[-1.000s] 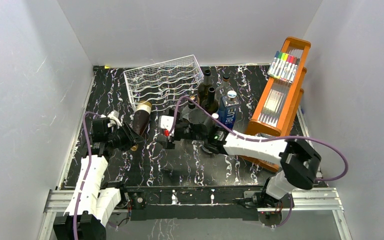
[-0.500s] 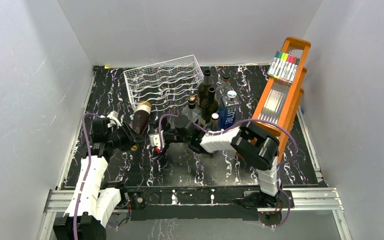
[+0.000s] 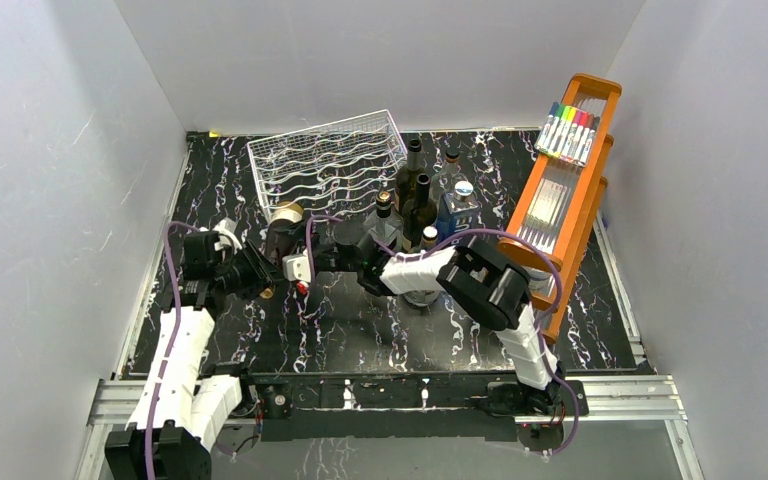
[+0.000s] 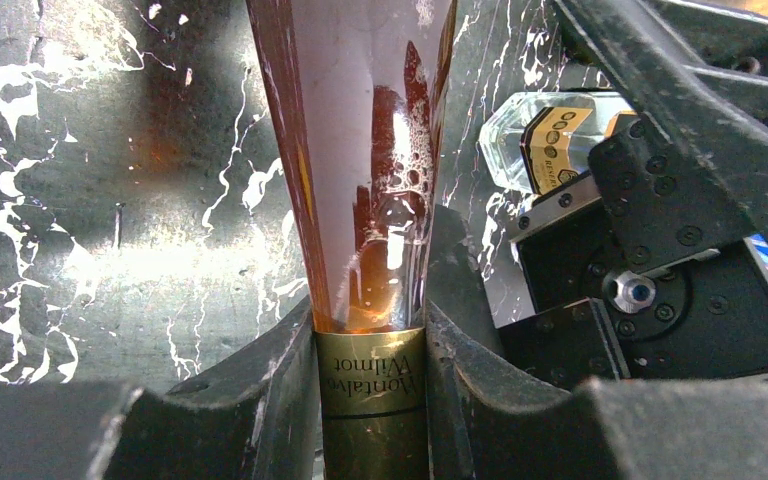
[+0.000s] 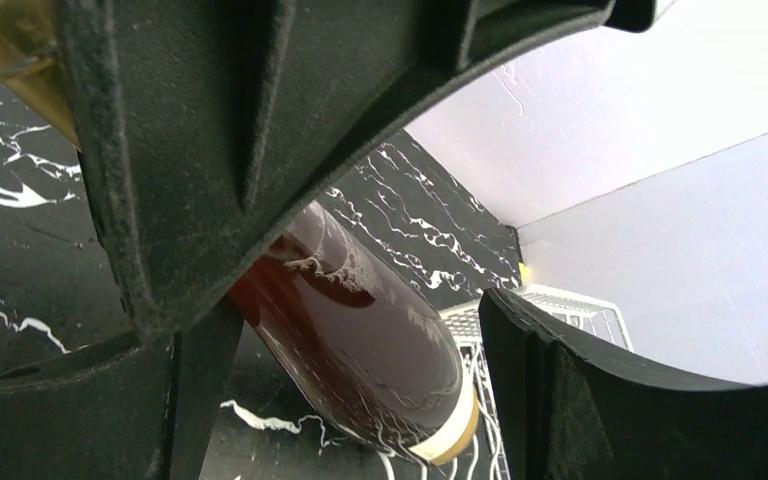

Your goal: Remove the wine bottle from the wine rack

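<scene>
Bottle (image 3: 282,232): off the rack (image 3: 328,165); held in the air over the table (image 3: 380,325), just in front of the rack's near edge; tilted, with the base toward the rack and the neck toward the left arm.
Glass: rigid and smooth; judged slippery under hard pads and breakable if dropped.
Contents: dark liquid with foam shows through the wall (image 4: 365,150); judged heavy, with the weight toward the base; liquid will shift as the tilt changes.
Neck: the foil (image 4: 370,375) gives a narrow, slightly grippier seat; a hold here alone leaves a long lever, so the bottle may pivot.
Body: widest and heaviest part (image 5: 360,340); judged the best place for a second, supporting hold, near mid-length.
Left gripper (image 4: 370,345): jaws closed tight on the foil-wrapped neck, one finger on each side; it carries the bottle alone.
Right gripper (image 5: 370,300): jaws spread to full width; the body lies between the fingers; contact with the glass cannot be confirmed; nothing is gripped.
</scene>
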